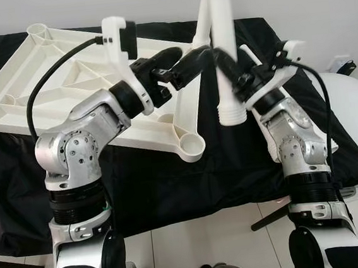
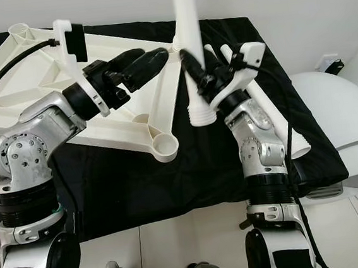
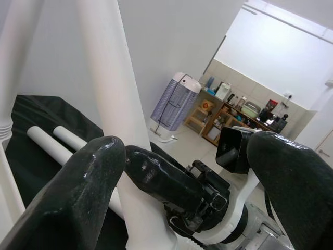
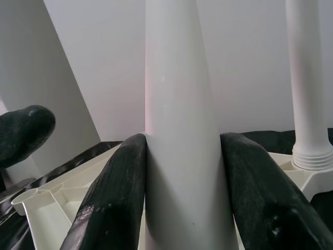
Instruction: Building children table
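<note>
The right gripper (image 1: pixel 226 63) was clamped on a white leg (image 1: pixel 224 47), its fingers (image 4: pixel 117 203) pressed to either side of the tapered shaft a little above the threaded end, which hung free over the black cloth (image 1: pixel 171 185) near the frame's near corner. The leg looked like hollow moulded plastic: light, stiff and smooth, so in my judgement it would slip or twist in the pads unless gripped well in from the tip, and the thread should be left bare for screwing in. The right arm rose from the elbow with the wrist bent inward, holding the leg nearly upright. The left gripper (image 1: pixel 182 64) reached across from a bent, raised arm, its fingers (image 3: pixel 78 192) apart, one of them a little short of the leg and of the right gripper's, without closing on it. The frame (image 1: pixel 67 88), the upturned underside of the tabletop, lay flat on the cloth with an empty socket (image 1: pixel 190 147) at its near corner and another leg (image 1: pixel 185 98) already seated in a socket farther along. Two more legs (image 3: pixel 52 143) lay on the cloth toward its right edge.
</note>
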`<state>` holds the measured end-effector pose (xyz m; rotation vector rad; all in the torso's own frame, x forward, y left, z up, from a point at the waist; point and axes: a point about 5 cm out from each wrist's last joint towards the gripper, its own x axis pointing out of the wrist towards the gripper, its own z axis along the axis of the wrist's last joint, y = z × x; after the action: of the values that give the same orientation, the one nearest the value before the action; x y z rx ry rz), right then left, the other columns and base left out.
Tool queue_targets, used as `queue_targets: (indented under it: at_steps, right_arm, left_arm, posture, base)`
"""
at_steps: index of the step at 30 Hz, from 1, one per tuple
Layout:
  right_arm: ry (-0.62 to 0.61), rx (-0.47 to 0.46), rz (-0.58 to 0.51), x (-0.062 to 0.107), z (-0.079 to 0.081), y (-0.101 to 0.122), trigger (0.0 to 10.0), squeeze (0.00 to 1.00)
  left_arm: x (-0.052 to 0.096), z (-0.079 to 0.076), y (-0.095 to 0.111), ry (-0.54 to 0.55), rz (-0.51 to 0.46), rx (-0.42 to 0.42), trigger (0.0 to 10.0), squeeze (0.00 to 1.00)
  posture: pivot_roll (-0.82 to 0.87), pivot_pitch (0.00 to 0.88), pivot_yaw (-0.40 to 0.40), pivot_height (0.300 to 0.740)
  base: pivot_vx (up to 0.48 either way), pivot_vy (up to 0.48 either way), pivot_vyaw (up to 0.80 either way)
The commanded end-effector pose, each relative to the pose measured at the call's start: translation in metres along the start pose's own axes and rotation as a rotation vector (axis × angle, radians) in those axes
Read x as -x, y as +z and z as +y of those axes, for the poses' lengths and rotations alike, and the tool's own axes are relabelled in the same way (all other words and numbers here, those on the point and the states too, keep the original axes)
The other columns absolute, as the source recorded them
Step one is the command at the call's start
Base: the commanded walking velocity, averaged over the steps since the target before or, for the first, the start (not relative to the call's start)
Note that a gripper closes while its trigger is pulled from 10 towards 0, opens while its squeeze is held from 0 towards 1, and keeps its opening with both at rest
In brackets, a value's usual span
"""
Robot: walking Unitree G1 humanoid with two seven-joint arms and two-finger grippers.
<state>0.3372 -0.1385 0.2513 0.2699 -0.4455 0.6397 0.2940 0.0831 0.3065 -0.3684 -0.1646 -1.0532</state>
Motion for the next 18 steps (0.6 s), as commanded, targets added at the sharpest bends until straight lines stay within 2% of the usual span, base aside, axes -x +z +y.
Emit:
queue_targets:
  at_steps: [1, 7, 10, 11, 15, 16, 17, 18]
  right_arm:
    - [0.020, 0.010, -0.015, 0.002, -0.002, 0.003, 10.0, 0.00]
    - [0.045, 0.019, -0.006, 0.006, -0.002, 0.002, 10.0, 0.00]
    - [-0.002, 0.034, -0.026, 0.009, -0.008, 0.003, 10.0, 0.00]
    - [-0.002, 0.034, -0.026, 0.009, -0.008, 0.003, 10.0, 0.00]
    - [-0.065, 0.039, -0.058, 0.011, -0.015, 0.005, 10.0, 0.00]
    - [-0.071, 0.042, -0.070, 0.011, -0.014, 0.006, 10.0, 0.00]
    - [-0.071, 0.042, -0.070, 0.011, -0.014, 0.006, 10.0, 0.00]
    - [-0.072, 0.048, -0.080, 0.012, -0.014, 0.007, 10.0, 0.00]
  left_arm:
    - [-0.004, -0.006, 0.000, -0.054, 0.012, 0.008, 10.0, 0.00]
    - [-0.004, -0.004, 0.002, -0.031, 0.017, -0.008, 10.0, 0.00]
    - [0.002, 0.010, 0.001, 0.114, 0.030, -0.089, 10.0, 0.00]
    - [0.002, 0.010, 0.001, 0.114, 0.030, -0.089, 10.0, 0.00]
    - [0.011, 0.024, 0.004, 0.298, 0.028, -0.233, 10.0, 0.00]
    - [0.015, 0.029, 0.006, 0.373, 0.026, -0.303, 10.0, 0.00]
    - [0.015, 0.029, 0.006, 0.373, 0.026, -0.303, 10.0, 0.00]
    - [0.020, 0.033, 0.008, 0.439, 0.022, -0.361, 10.0, 0.00]
  posture:
    - [0.06, 0.117, -0.048, 0.740]
    - [0.05, 0.123, -0.045, 0.740]
    - [0.05, 0.125, -0.041, 0.740]
    - [0.05, 0.125, -0.041, 0.740]
    - [0.05, 0.128, -0.041, 0.740]
    - [0.06, 0.130, -0.045, 0.740]
    - [0.06, 0.130, -0.045, 0.740]
    - [0.06, 0.130, -0.045, 0.740]
  base:
    - [0.000, 0.000, 0.00]
    - [0.000, 0.000, 0.00]
    - [0.000, 0.000, 0.00]
    - [0.000, 0.000, 0.00]
    - [0.000, 0.000, 0.00]
    - [0.000, 0.000, 0.00]
    - [0.000, 0.000, 0.00]
    - [0.000, 0.000, 0.00]
